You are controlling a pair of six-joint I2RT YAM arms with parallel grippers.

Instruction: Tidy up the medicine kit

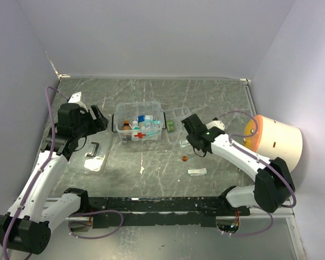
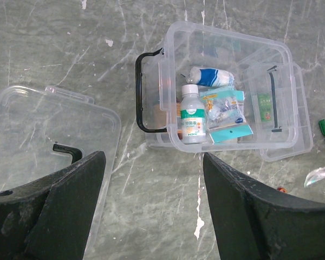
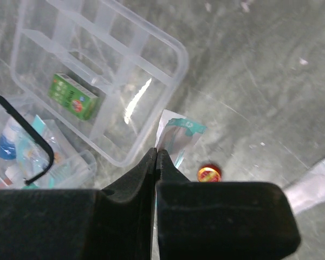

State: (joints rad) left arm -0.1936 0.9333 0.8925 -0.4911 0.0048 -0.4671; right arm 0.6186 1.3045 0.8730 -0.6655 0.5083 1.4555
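The medicine kit (image 1: 140,122) is a clear box with a red cross and black side handles, standing open at mid-table. In the left wrist view the medicine kit (image 2: 227,81) holds a white bottle (image 2: 192,116), a blue-and-white tube (image 2: 211,77) and teal packets. My left gripper (image 1: 100,120) hovers open and empty to its left, above bare table; the same left gripper (image 2: 154,157) shows wide-apart fingers. My right gripper (image 3: 157,151) is shut on the edge of a clear teal-printed packet (image 3: 179,132), just right of the compartmented tray (image 3: 97,70).
The flat clear lid (image 1: 95,157) with a black handle lies left of the kit. The tray holds a green box (image 3: 71,96). A small red-orange disc (image 1: 184,158) and a white sachet (image 1: 197,171) lie near the right arm. A white-and-orange cylinder (image 1: 276,141) stands far right.
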